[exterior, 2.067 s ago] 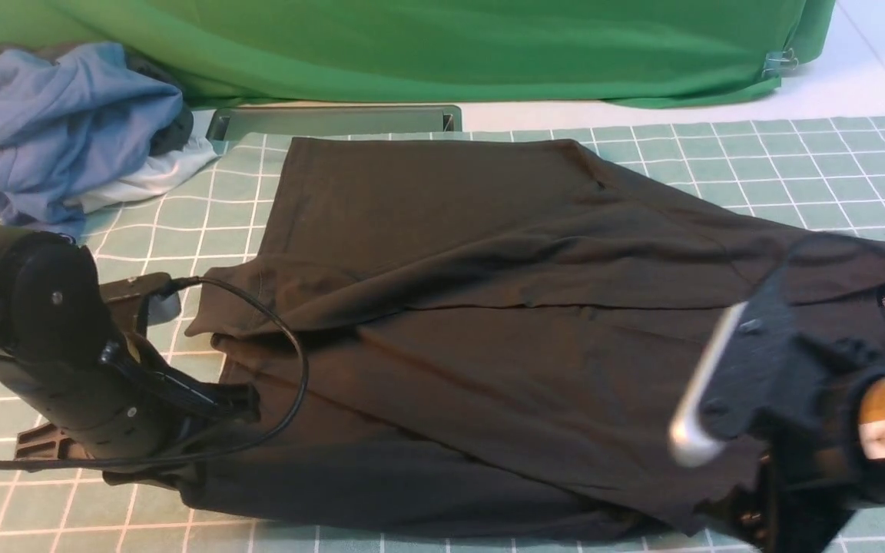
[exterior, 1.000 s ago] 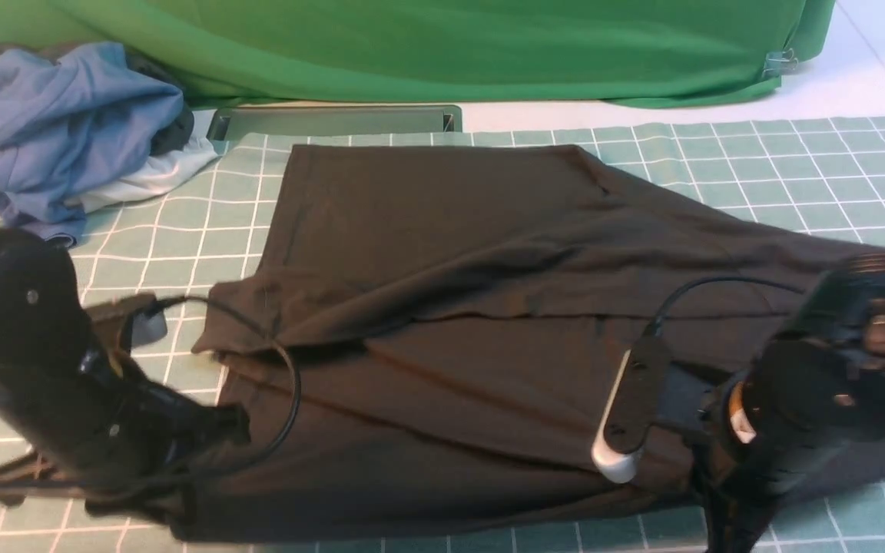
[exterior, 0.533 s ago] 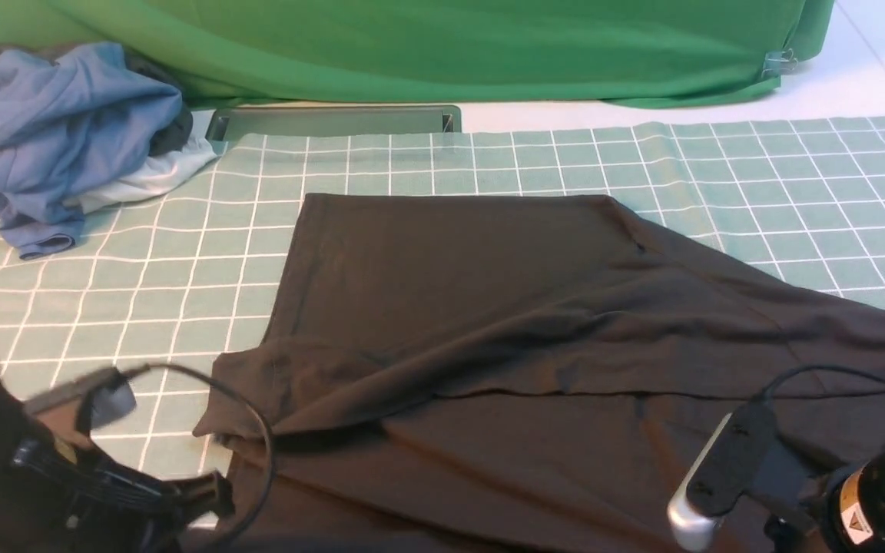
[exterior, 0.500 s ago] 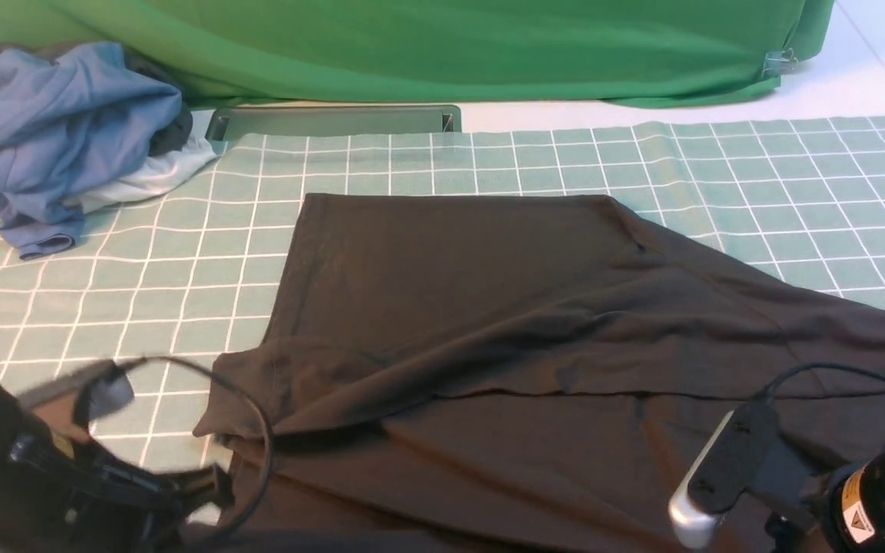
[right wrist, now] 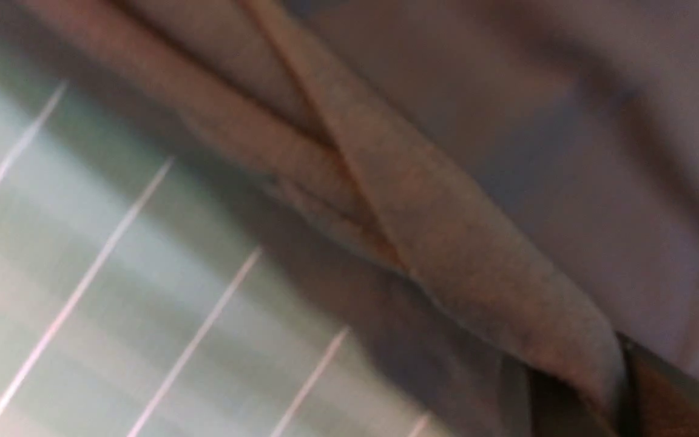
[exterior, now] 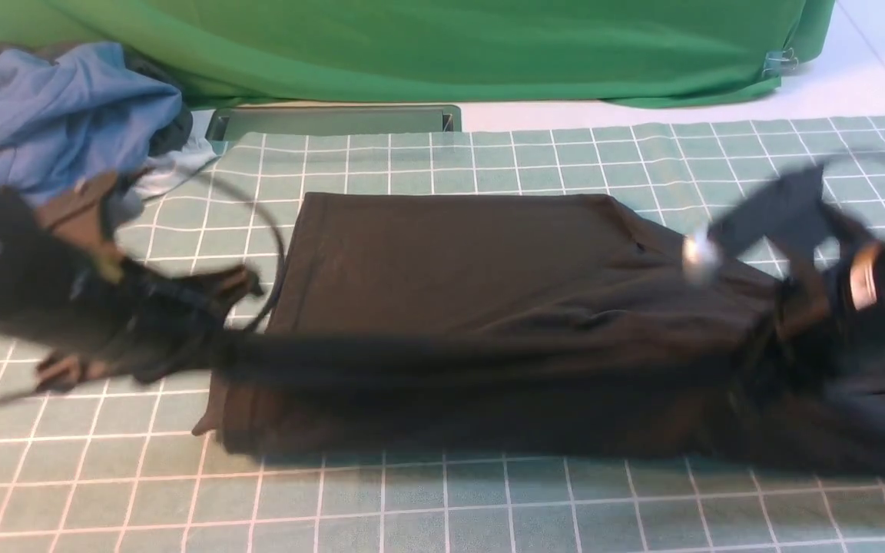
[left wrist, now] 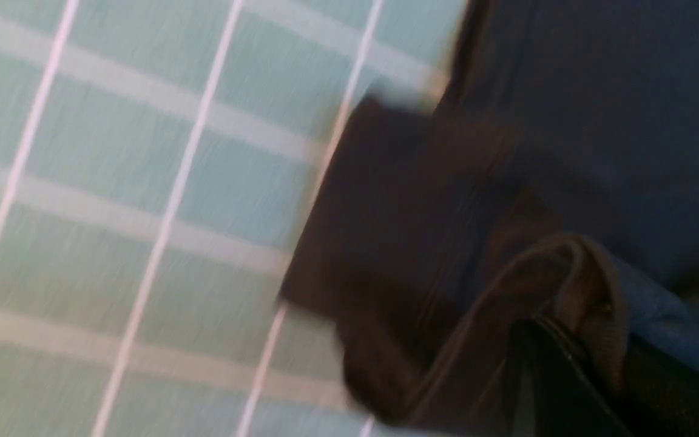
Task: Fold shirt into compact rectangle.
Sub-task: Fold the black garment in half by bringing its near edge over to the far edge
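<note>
**Black shirt pinched at two points, near edge drawn taut**

Clamps the left gripper (exterior: 216, 359) onto a bunched fold of the large black soft-fabric shirt (exterior: 458, 261) at its left end. Clamps the right gripper (exterior: 777, 361) onto layered folds partway along. Stretches the near edge into a dark, blurred band between the two. Leaves the far part flat on the middle of the teal, white-gridded mat (exterior: 488, 499). In both blurred wrist views, shows fabric running in against a dark finger (left wrist: 537, 370). Sets crumpled blue and white garments (exterior: 51, 100) at far left, a bright green cloth (exterior: 412, 46) along the back, and a grey slotted tray (exterior: 335, 121) just beyond the mat.
</note>
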`<control>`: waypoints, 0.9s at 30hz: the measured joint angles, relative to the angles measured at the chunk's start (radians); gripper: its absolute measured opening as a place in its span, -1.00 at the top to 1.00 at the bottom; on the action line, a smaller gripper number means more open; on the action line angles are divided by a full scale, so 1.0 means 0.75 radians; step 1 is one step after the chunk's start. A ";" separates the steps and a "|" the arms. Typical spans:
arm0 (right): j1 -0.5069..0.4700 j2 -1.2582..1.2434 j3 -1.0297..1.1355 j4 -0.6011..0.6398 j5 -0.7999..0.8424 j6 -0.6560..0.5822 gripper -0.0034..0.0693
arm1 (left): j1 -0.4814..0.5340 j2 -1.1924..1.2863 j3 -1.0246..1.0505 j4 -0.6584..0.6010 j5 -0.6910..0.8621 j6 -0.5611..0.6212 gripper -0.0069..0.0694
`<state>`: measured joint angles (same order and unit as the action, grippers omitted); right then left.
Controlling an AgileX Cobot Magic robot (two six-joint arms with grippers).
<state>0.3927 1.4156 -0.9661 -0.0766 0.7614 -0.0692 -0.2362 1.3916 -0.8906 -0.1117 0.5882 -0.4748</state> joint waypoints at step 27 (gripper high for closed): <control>-0.209 0.772 -0.327 -0.078 -0.906 -0.074 0.42 | 0.103 0.905 -0.723 0.149 -0.427 -0.106 0.76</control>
<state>0.2356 1.9945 -1.2115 -0.1354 0.0823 -0.1250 -0.1589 2.0702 -1.4332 0.0000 0.2681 -0.5545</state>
